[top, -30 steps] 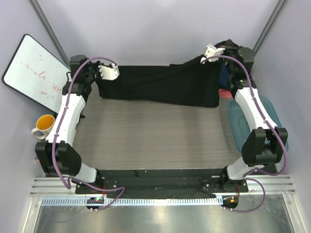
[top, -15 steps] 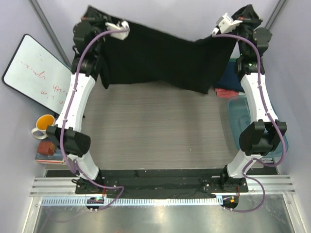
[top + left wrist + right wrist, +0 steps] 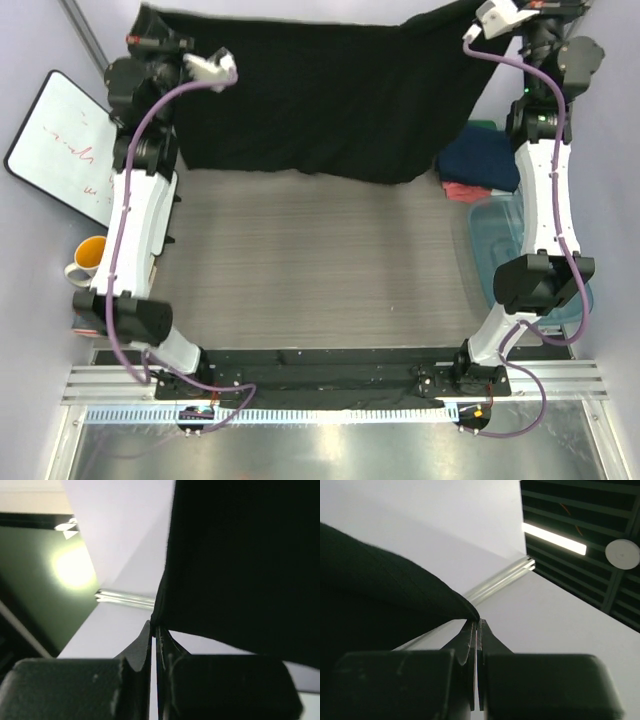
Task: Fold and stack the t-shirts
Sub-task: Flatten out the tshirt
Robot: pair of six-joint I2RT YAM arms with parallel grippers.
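A black t-shirt [image 3: 320,95] hangs spread high between both raised arms, its lower edge just above the back of the table. My left gripper [image 3: 154,626] is shut on the shirt's upper left corner, with the black cloth [image 3: 240,560] filling the right of the left wrist view. Pinching the upper right corner is my right gripper [image 3: 477,621], also shut, and the cloth [image 3: 375,595] falls away to its left. Folded navy [image 3: 480,160] and coral-red [image 3: 470,190] t-shirts lie in a pile at the right, under the hanging shirt's corner.
A translucent blue tub [image 3: 500,250] sits at the right edge beside the right arm. At the left lean a whiteboard [image 3: 65,150] and an orange-lined mug [image 3: 88,258]. The wood-grain table [image 3: 310,260] stretches between the arms.
Both arms have risen higher above the table, lifting the black t-shirt and stretching it out wide between them.
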